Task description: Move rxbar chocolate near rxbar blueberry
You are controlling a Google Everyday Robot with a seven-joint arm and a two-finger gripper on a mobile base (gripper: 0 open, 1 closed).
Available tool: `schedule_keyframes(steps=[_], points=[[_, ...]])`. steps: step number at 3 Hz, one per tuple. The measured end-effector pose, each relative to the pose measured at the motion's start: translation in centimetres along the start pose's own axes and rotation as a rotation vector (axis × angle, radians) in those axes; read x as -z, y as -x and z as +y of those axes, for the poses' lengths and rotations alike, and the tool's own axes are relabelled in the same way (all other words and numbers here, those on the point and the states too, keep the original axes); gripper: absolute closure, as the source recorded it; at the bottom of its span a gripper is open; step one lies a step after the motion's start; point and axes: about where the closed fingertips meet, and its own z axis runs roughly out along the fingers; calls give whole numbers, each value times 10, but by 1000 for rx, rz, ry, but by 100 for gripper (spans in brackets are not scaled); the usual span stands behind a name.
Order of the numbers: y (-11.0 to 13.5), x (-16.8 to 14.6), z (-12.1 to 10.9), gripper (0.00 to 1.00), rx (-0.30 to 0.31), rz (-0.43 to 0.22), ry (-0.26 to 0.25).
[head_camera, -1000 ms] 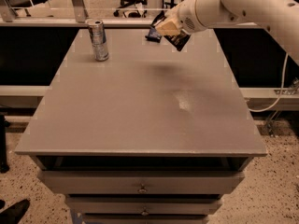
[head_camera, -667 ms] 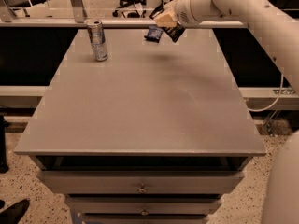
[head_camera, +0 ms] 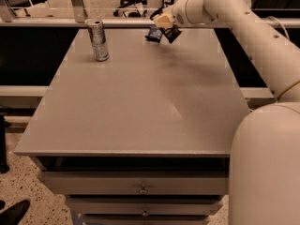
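Note:
My gripper (head_camera: 164, 23) is over the far edge of the grey table (head_camera: 140, 102), right of centre. It is shut on the rxbar chocolate (head_camera: 172, 33), a black wrapper that hangs tilted below the fingers, just above the tabletop. The rxbar blueberry (head_camera: 153, 33), a small dark navy wrapper, lies on the table right beside it to the left, close to the far edge. The two bars are almost touching in this view.
A silver drink can (head_camera: 98, 40) stands upright at the far left of the table. My arm (head_camera: 253, 36) reaches in from the right, and its white base (head_camera: 265, 168) fills the near right. Drawers (head_camera: 140, 189) sit under the table front.
My gripper has carried the black bar farther back and slightly left, lower toward the far edge beside the blue wrapper. The arm's base has come into view at the right.

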Motion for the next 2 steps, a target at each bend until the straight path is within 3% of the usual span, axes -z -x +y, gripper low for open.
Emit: schedule_keyframes(steps=[2], points=[[-22, -37, -12, 100, -119, 10, -38]])
